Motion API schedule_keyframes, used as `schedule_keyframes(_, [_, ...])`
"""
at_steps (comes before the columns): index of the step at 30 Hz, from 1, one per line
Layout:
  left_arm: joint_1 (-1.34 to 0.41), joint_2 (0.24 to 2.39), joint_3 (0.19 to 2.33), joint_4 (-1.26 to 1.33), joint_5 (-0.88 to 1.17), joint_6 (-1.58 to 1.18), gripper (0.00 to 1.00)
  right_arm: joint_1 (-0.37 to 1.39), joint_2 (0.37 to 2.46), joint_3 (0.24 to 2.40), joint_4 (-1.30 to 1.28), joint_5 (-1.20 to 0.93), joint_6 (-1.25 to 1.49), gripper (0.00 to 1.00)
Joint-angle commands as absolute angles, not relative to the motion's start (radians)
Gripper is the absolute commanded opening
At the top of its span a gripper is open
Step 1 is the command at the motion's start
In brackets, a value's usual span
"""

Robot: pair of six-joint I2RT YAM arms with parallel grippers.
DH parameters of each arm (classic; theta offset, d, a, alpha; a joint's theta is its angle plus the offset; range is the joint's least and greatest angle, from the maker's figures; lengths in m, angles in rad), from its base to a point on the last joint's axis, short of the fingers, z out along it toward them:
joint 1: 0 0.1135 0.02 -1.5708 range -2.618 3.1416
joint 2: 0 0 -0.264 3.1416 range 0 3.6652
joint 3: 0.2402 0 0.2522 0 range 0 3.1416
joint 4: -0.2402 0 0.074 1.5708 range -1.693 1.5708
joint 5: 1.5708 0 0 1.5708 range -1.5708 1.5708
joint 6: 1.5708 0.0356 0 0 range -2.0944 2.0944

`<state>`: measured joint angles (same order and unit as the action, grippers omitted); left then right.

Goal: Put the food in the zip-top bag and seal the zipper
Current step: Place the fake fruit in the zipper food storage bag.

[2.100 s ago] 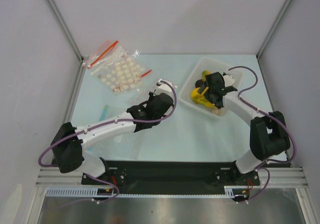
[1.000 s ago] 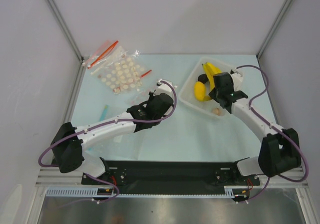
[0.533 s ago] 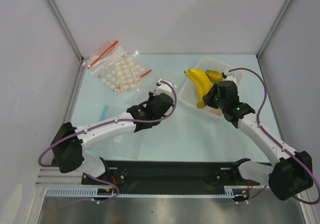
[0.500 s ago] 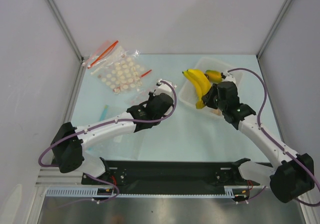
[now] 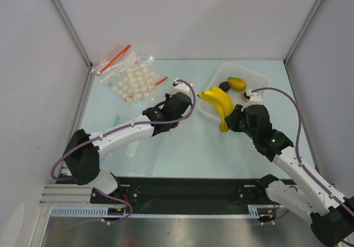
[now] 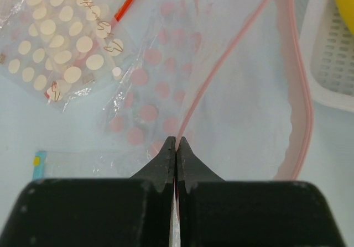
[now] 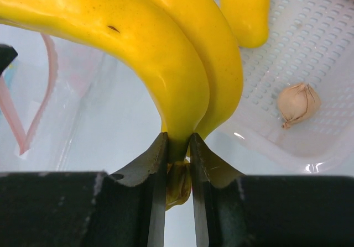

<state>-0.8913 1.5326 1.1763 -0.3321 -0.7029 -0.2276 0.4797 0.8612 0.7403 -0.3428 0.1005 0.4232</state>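
My right gripper [image 7: 178, 147] is shut on the stem of the yellow banana bunch [image 5: 218, 100], which hangs over the left rim of the white basket [image 5: 260, 88]. A mango [image 5: 237, 83], a dark purple piece [image 5: 224, 85] and an orange-red peach [image 5: 244, 96] lie in the basket, as does a beige piece [image 7: 297, 104]. My left gripper [image 6: 176, 142] is shut on the zipper [image 6: 232, 53] edge of the zip-top bag [image 6: 149, 92]. The bag's mouth gapes in a pink loop toward the basket [image 6: 332, 53]. That loop [image 7: 38, 109] also shows left of the bananas [image 7: 166, 53].
A clear bag of cream discs [image 5: 133, 81] with red strips lies at the far left. A small blue-edged packet [image 5: 116, 122] rests beside my left arm. Grey walls and metal rails close in the table on three sides.
My right arm has lifted the banana bunch and carried it nearer. My left gripper has shifted slightly farther away with the bag edge.
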Motion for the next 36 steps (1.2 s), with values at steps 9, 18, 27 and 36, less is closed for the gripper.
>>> schedule_keyframes(9, [-0.89, 1.517, 1.224, -0.33, -0.638, -0.241, 0.0, 0.758, 0.896, 0.799, -0.387, 0.478, 0.327, 0.04])
schedule_keyframes(18, [-0.893, 1.485, 1.186, -0.291, -0.578, -0.245, 0.0, 0.946, 1.038, 0.856, -0.417, 0.759, 0.33, 0.01])
schedule_keyframes(27, [-0.9, 1.482, 1.206, -0.331, -0.489, -0.291, 0.01, 1.08, 1.21, 0.92, -0.449, 1.058, 0.341, 0.0])
schedule_keyframes(36, [-0.902, 1.402, 1.174, -0.339, -0.434, -0.31, 0.02, 1.106, 1.376, 0.982, -0.512, 1.192, 0.374, 0.0])
